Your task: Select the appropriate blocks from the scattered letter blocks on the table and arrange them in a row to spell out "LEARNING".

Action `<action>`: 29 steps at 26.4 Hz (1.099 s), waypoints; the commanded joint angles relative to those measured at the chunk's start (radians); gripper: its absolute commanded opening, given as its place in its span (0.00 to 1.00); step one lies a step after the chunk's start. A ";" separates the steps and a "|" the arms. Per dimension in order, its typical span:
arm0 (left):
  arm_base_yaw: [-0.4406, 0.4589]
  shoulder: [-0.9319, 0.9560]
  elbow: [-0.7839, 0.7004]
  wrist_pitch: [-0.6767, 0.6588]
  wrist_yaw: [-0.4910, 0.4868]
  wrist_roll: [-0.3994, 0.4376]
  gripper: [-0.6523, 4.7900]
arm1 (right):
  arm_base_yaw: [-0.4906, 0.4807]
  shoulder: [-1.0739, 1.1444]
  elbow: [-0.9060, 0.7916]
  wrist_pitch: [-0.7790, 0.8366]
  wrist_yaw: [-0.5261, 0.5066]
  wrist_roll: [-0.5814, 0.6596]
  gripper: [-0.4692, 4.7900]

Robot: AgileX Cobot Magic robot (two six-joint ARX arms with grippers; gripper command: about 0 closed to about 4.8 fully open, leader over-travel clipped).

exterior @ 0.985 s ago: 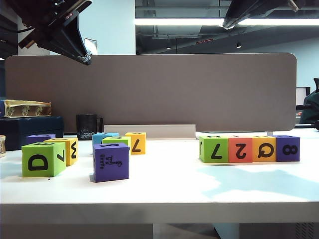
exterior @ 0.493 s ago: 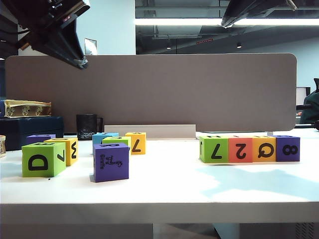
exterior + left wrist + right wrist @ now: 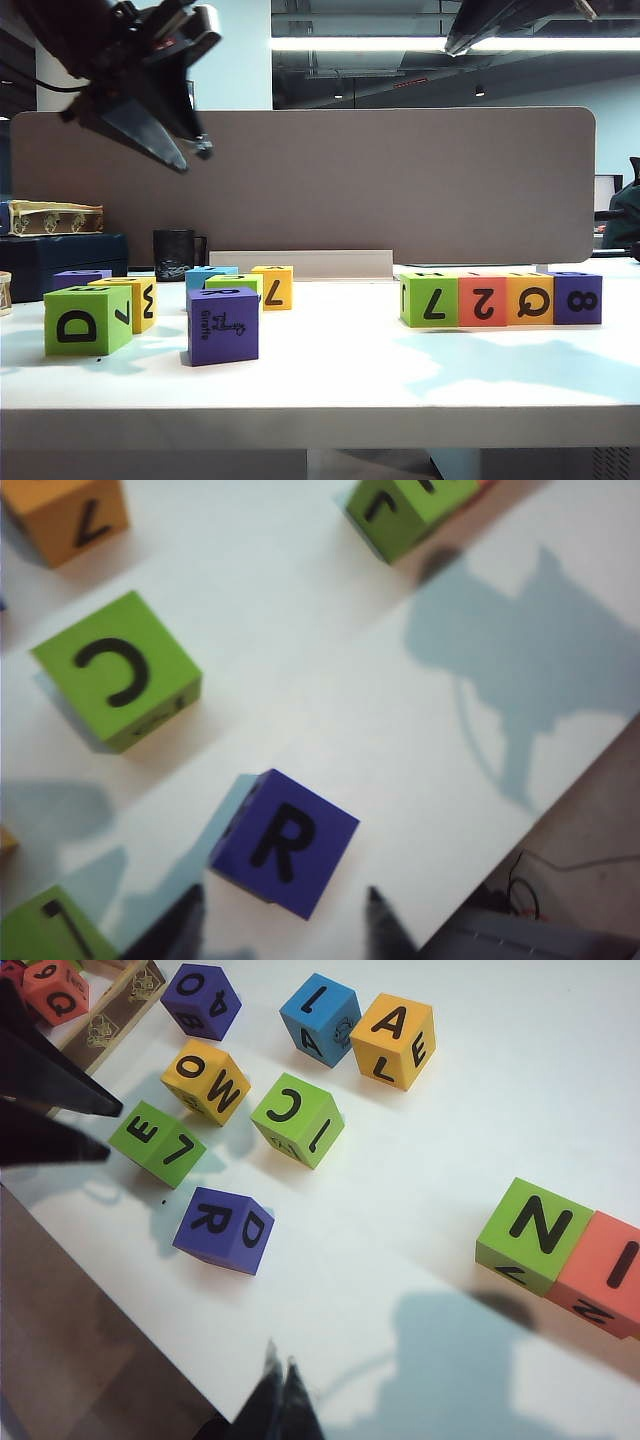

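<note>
Four blocks already stand touching in a row on the right of the counter (image 3: 330, 385): a green block (image 3: 428, 299), a coral block (image 3: 481, 299), a yellow-orange block (image 3: 528, 298) and a purple block (image 3: 576, 297). From the right wrist view the green one shows N on top and the coral one beside it shows I, so this looks like the tail of the word, "NING" (the other two tops are not legible here). By that reading about half the task is done, and L, E, A and R are still to be placed.

The rest lie scattered on the left of the counter, apart from one another: a purple R block (image 3: 285, 842), a green C block (image 3: 118, 670), a green block with L and E (image 3: 157, 1143), a yellow-orange block with A on top (image 3: 392, 1040), a blue block (image 3: 320, 1018) and a yellow-orange block with O and M (image 3: 207, 1081). All are equal cubes with black characters.

The left end effector (image 3: 190, 140) hangs high above the scattered group, fingers (image 3: 378, 920) apart and empty, the R block lying below between them. The right end effector (image 3: 280, 1390) is raised over the counter's near edge, tips pressed together, holding nothing.
</note>
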 commanded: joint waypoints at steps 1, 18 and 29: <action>-0.045 0.042 0.000 -0.015 -0.024 0.062 0.65 | 0.002 0.001 0.004 0.012 0.006 -0.003 0.09; -0.101 0.158 -0.005 -0.059 -0.161 0.185 0.99 | 0.002 0.002 0.004 -0.029 0.006 -0.003 0.09; -0.106 0.179 -0.005 -0.027 -0.169 0.436 1.00 | 0.016 0.002 0.004 -0.150 -0.018 -0.003 0.09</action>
